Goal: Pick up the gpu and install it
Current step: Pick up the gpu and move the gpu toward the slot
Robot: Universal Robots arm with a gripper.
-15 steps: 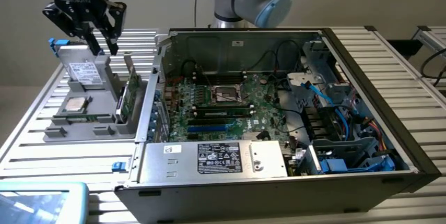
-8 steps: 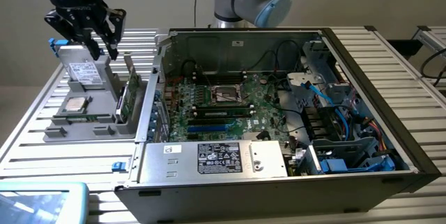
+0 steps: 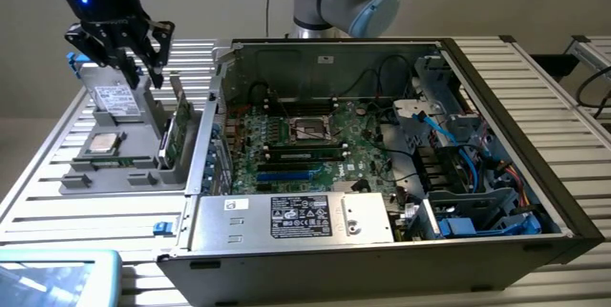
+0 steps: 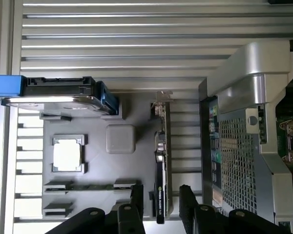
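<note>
Over the grey plastic parts tray (image 3: 114, 178) at the exterior view's left of the slatted aluminium bench (image 3: 57, 210), the black pincer (image 3: 143, 71) hangs released, fingers part open and holding nothing. Below it the gpu (image 3: 182, 124), a flat green circuit card with a silver end bracket, stands on edge in the tray slot nearest the open black computer case (image 3: 506, 114). Seen from the wrist, the card (image 4: 160, 161) lines up between the fingers (image 4: 136, 195), apart from both.

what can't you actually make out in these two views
gpu, wrist view: stands on edge, so its fan face is hidden.
hard drive, wrist view: also edge-on, label out of sight.
power supply label, exterior view: print too small to read.
computer case, wrist view: cut off by the picture edge.
</note>
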